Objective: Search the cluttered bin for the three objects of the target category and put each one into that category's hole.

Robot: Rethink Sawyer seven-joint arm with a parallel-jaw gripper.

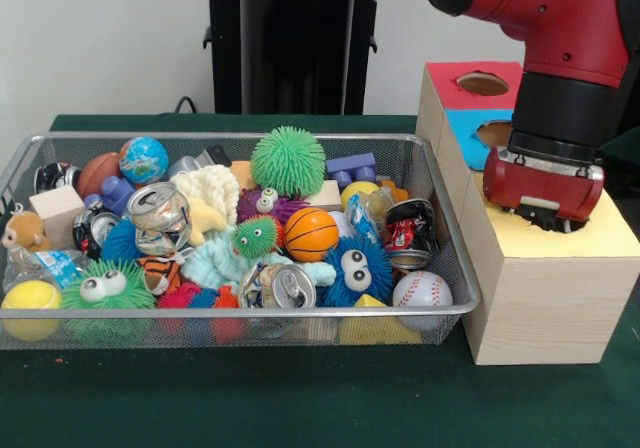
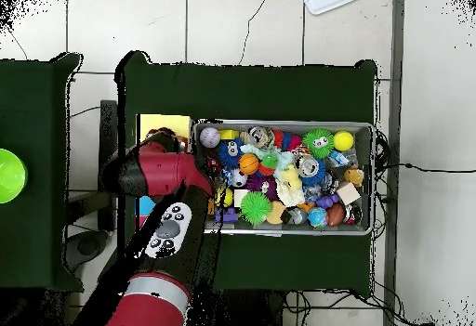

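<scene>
The silver wire-mesh bin [image 1: 250, 313] is on the green table, full of toys; it also shows in the overhead view [image 2: 279, 123]. No polka-dot cloth shows in either view. The pale wooden box [image 1: 545, 298] stands right of the bin. My gripper [image 1: 545, 193] is low over the box's yellow patch [image 1: 605, 236], right at the yellow-surround hole, which the red wrist mostly hides. Its lower end is hidden, so I cannot tell its state or whether it holds anything. In the overhead view my arm [image 2: 153, 169] covers most of the box, leaving a yellow strip [image 2: 163, 123].
The red-surround hole [image 1: 482, 83] and the blue-surround hole [image 1: 495, 133] lie behind the yellow patch. In the bin are a green spiky ball [image 1: 288, 160], a cream plush [image 1: 210, 190], an orange ball [image 1: 311, 233], a baseball [image 1: 422, 290] and cans [image 1: 285, 286]. The black pedestal [image 1: 295, 38] is behind.
</scene>
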